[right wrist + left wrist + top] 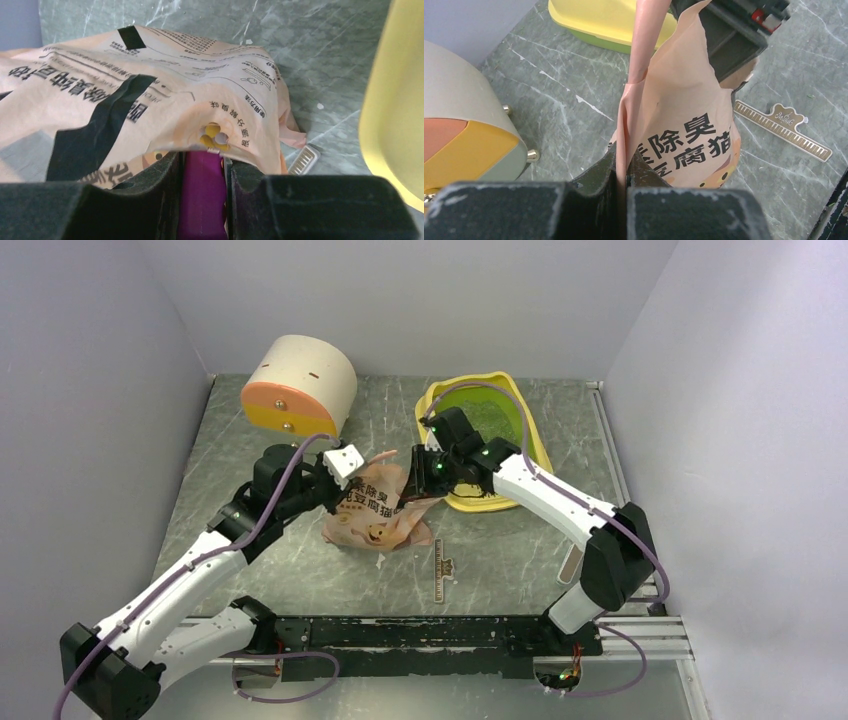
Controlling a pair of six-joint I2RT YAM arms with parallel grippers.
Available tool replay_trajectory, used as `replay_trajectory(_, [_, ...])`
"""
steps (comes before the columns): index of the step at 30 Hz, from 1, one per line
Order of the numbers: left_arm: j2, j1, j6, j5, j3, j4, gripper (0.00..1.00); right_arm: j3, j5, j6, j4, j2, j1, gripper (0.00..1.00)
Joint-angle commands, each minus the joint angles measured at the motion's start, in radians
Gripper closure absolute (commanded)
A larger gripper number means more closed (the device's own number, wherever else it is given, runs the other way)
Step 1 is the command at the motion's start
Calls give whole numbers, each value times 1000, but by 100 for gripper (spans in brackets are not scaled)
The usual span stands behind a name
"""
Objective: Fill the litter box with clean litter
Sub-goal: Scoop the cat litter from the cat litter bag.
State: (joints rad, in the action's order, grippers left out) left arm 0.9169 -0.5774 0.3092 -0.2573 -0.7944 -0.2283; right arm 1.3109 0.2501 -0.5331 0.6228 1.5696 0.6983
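The yellow litter box (pixel 537 445) stands at the back right, with a layer of pale greenish clean litter (pixel 497 420) in its pan. Its yellow rim also shows in the left wrist view (pixel 594 20) and the right wrist view (pixel 395 100). A pink printed bag (pixel 375 520) sits between the arms. My left gripper (pixel 624 162) is shut on the bag's upper edge (pixel 634 75) and holds it up. My right gripper (pixel 202 160) is shut on the handle of a magenta scoop (pixel 202 200), which reaches under the bag's opening (pixel 150 100). The scoop's head is hidden.
A cream-and-orange cylindrical container (pixel 298 388) lies at the back left, close to my left arm. A beige comb-like clip (pixel 440 575) lies on the table in front of the bag. Grey walls enclose the table on three sides.
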Motion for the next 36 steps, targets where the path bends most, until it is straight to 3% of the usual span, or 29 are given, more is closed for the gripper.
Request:
replay_trajectory(1, [13, 4, -21, -18, 12, 66, 95, -117, -3, -125, -188, 18, -1, 100])
replay_trajectory(13, [44, 4, -60, -61, 43, 117, 95, -285, 257, -383, -611, 122, -14, 100])
replay_trajectory(17, [42, 4, -63, -69, 49, 127, 95, -357, 399, -545, -860, 144, -49, 100])
replay_trajectory(23, [41, 4, -62, -52, 55, 131, 95, -353, 457, -583, -945, 148, -53, 100])
replay_trajectory(29, [46, 4, -87, -57, 71, 190, 95, -433, 560, -795, -1244, 168, -62, 100])
replay_trajectory(32, [48, 4, -79, -40, 72, 184, 95, -417, 543, -761, -1206, 152, -70, 100])
replay_trajectory(36, [36, 4, -68, -23, 71, 167, 95, -313, 398, -516, -833, 94, -88, 100])
